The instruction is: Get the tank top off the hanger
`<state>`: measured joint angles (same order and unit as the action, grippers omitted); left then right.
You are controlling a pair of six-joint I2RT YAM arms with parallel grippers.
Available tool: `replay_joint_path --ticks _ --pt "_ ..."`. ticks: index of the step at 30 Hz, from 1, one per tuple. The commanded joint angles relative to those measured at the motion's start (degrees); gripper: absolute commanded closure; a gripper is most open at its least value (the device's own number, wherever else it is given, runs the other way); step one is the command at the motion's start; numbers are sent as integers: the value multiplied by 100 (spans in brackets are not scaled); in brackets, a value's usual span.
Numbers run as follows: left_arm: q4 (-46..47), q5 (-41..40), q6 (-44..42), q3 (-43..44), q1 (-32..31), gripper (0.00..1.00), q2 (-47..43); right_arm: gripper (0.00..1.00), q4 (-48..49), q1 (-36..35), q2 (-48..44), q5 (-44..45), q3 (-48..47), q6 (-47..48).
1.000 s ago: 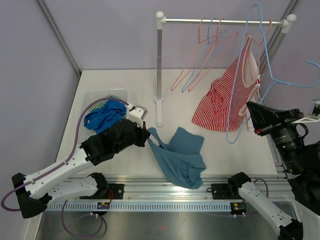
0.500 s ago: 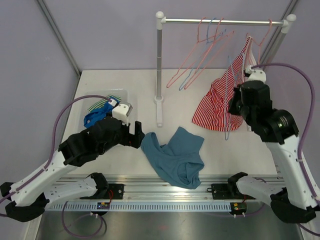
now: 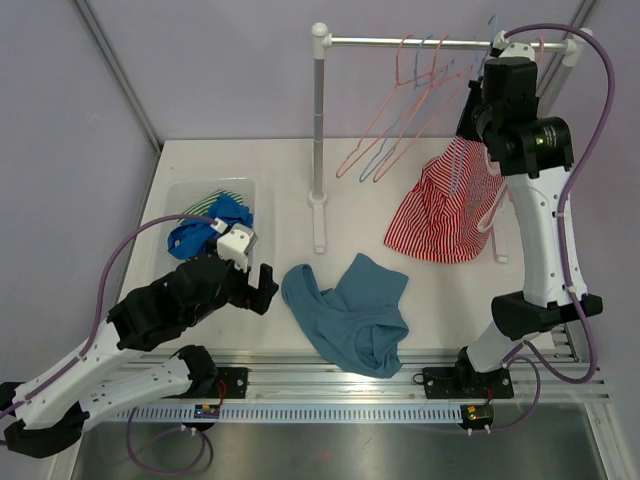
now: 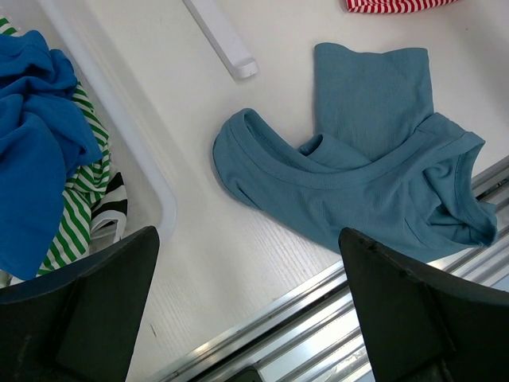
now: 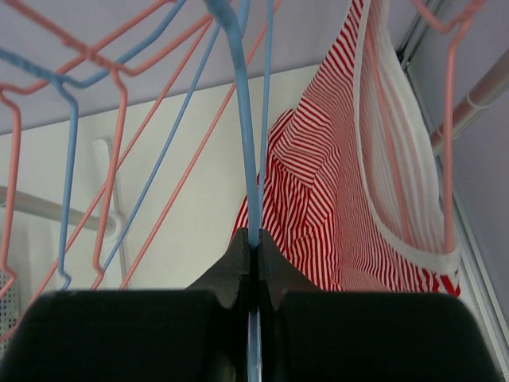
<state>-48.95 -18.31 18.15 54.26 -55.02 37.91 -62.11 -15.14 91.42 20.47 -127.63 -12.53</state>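
The right hand [image 5: 254,243] pinches a blue hanger [image 5: 238,119], the striped tank top [image 5: 342,183] to its right. The left hand [image 4: 248,239] is open wide.

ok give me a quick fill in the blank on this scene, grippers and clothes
1. The right gripper is shut on a hanger whose colour is ___.
2. The tank top has red and white ___.
3. The teal shirt lies on the ___.
4. The left gripper is ___, holding nothing.

Missing words: blue; stripes; table; open
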Motion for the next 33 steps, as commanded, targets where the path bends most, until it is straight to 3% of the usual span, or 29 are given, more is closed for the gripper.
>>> replay_joint_path --ticks 1,6,20,21,23,25,27,32,33 --pt "263 -50 -137 6 1 1 120 100 -301 361 637 -340 -858 322" --pt "263 -50 -128 -12 1 1 138 100 -654 424 1282 -544 -1607 436" --pt "333 -77 275 312 27 1 488 99 -135 424 852 -1300 -376 366" --pt "368 -33 337 348 27 1 567 78 -152 424 825 -1230 -385 392" --pt "482 11 556 366 9 1 830 61 -205 424 668 -1098 -368 436" --pt "868 81 663 270 -87 1 963 37 -240 424 405 -870 -333 436" --pt "1376 108 821 95 -227 1 1174 34 -223 424 176 -799 -245 445" --pt "1976 -470 1163 233 -1097 1 2104 1 -179 424 -878 -465 219 401" --pt "2081 -542 1182 278 -1307 1 2498 0 -144 424 -1080 -456 352 384"
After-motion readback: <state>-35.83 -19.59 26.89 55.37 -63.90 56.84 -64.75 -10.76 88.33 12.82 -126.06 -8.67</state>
